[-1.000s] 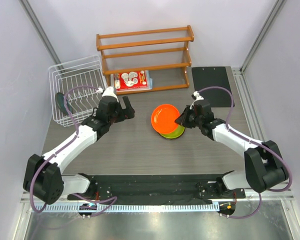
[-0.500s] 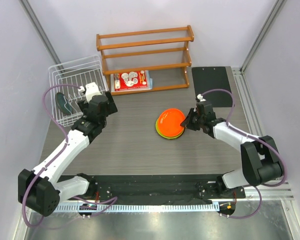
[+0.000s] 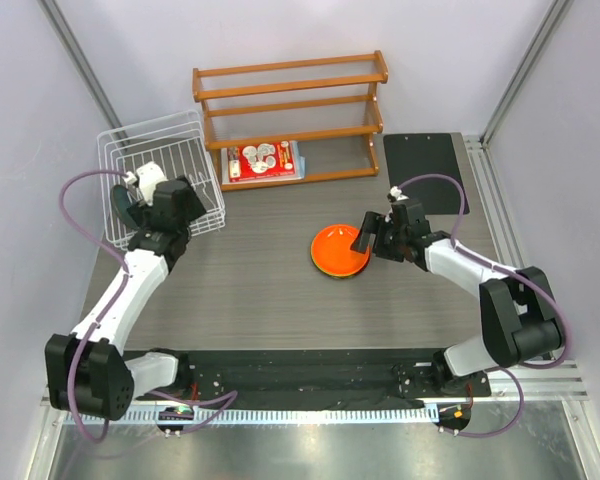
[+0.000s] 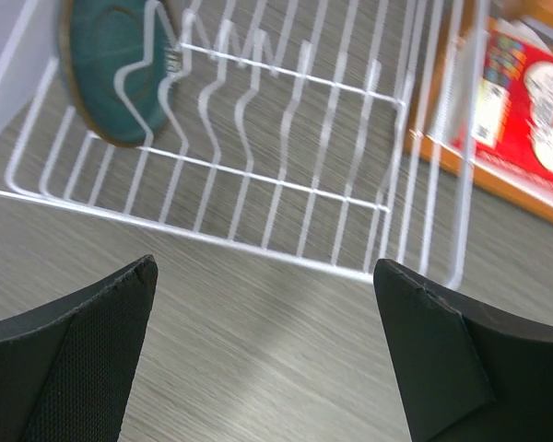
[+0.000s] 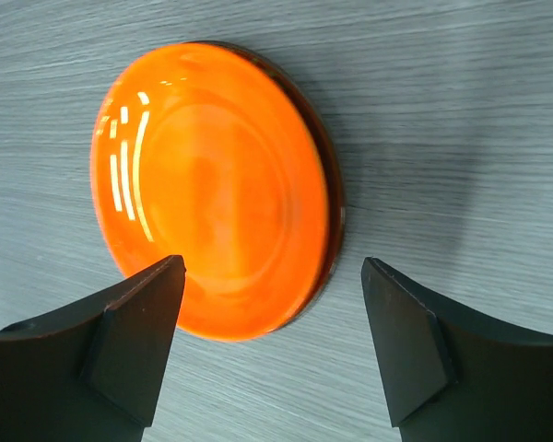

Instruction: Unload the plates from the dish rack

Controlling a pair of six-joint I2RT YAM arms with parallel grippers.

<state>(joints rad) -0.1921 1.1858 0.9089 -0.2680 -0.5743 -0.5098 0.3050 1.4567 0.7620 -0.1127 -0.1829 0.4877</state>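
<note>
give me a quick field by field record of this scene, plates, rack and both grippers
plate in rack: one teal plate, standing among the tines of the dish rack
stack on table: orange plate on top, a yellow-green rim and a dark rim showing beneath
left gripper: open, empty, facing the dish rack
right gripper: open, empty, jaws either side of the orange plate's near edge
</note>
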